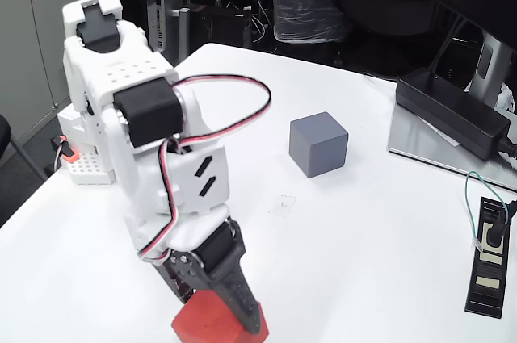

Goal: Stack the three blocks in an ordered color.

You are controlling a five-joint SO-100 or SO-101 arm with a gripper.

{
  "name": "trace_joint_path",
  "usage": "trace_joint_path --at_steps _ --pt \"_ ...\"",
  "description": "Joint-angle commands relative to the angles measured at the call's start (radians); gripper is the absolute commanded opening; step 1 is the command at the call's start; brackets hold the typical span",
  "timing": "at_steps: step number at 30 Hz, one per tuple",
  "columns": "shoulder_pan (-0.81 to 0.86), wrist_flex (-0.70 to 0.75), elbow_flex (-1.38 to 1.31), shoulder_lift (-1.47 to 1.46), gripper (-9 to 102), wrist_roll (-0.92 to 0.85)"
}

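- Fixed view: gripper [230,319] low at bottom edge, jaws closed against a red block [212,324], seemingly gripped.
- Grey block [318,144] well apart from jaws, farther up the table [380,254].
- Best: confirm firm squeeze, lift straight, keep faces level.

The red block [212,320] at the bottom of the fixed view is cut off by the picture's lower edge, and the gripper [229,311] covers its right side (so whether the fingers press it cannot be told). The gripper's near tip is in the picture. The power strip [489,261] is near the right edge.
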Motion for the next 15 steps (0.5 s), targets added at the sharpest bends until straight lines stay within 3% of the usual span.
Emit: trace_joint_path --at_steps 1,6,15 --pt "-0.005 0.006 -0.006 0.106 18 -0.011" --pt "-0.023 0.021 -0.005 0.149 18 -0.012" --pt "-0.137 0.189 -0.005 0.337 18 -0.106"
